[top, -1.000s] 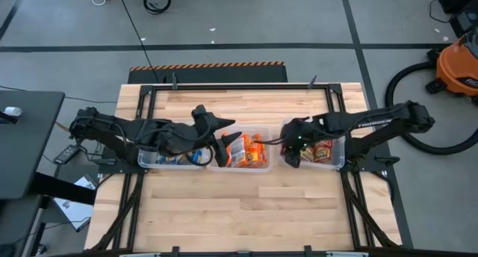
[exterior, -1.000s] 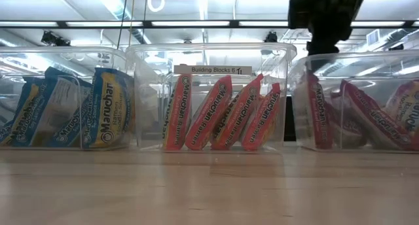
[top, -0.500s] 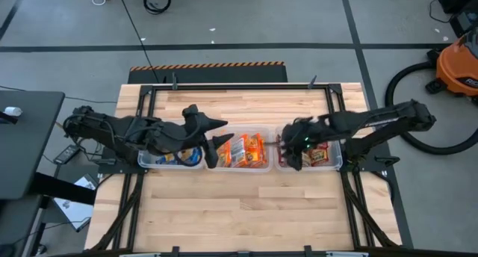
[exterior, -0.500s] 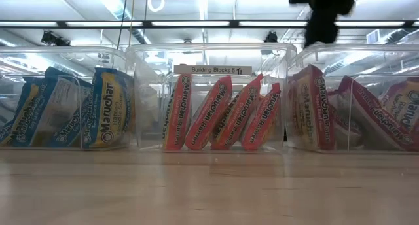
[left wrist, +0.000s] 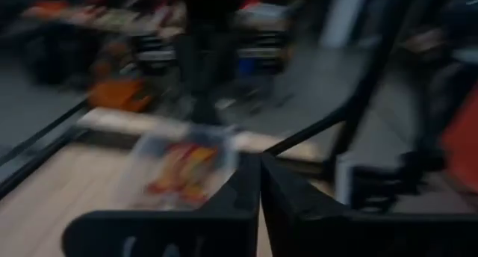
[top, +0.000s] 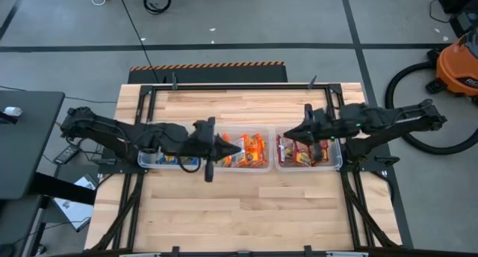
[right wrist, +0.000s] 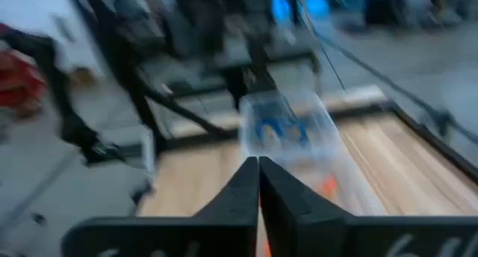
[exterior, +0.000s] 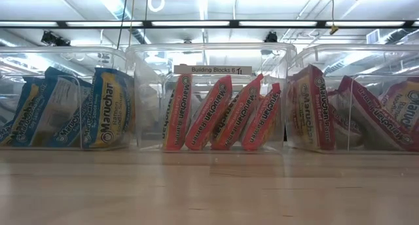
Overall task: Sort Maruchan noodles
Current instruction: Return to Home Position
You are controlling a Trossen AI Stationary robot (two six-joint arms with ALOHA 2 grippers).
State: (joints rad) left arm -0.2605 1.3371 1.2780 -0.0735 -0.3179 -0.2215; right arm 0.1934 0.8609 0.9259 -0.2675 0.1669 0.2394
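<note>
Wooden table [top: 239, 212] bearing binned noodles [top: 254, 148]; grey floor [top: 246, 25] beyond.

— Where's the left arm [top: 127, 131]?
— Stretched in from the frame's left edge, left gripper [top: 233, 146] just left of centre, fingers [left wrist: 240, 188] pressed together
— And the right arm [top: 381, 119]?
— Reaching in from the right edge; right gripper [top: 290, 132] closed too

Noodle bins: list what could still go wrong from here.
1. The left gripper, shut, hangs over the middle bin, with its arm across the left bin. A low swing could clip a rim and shove the bins.
2. The orange packets only lean, with spare room beside them, so a jolt might slump them.
3. The right gripper, shut, is over the right bin near its edge, so the same clipping risk applies.
</note>
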